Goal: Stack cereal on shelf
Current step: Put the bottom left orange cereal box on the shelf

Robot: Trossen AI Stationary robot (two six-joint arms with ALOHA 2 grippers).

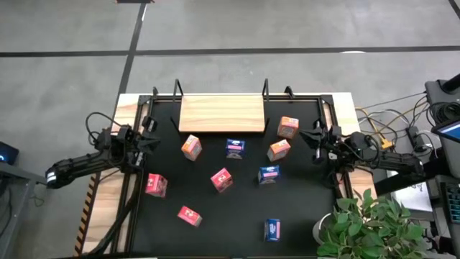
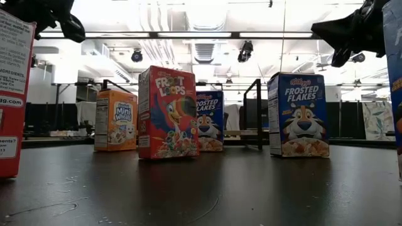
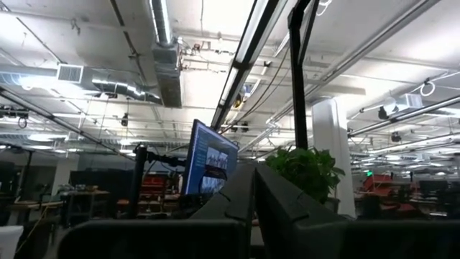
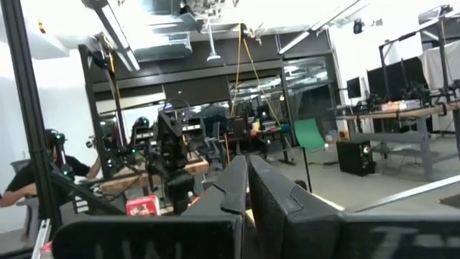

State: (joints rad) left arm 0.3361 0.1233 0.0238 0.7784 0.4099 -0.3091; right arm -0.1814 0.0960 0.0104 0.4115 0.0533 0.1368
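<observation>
On the surface [image 1: 215,216] nine boxes sit loose, the shelf [image 1: 221,114] bare behind them; left gripper [image 1: 149,141] and right gripper [image 1: 314,137], both pressed together, flank them, the right nearer the orange box [image 1: 279,150].

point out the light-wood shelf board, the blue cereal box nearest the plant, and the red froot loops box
light-wood shelf board [image 1: 221,114], high view, bare top
blue cereal box [image 1: 272,229], high view, top face
red Froot Loops box [image 2: 168,112], low view, front panel

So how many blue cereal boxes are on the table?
3. One blue box sits just in front of the shelf, one is mid-mat right of centre, and one is near the front edge by the plant. None seems hidden.
</observation>
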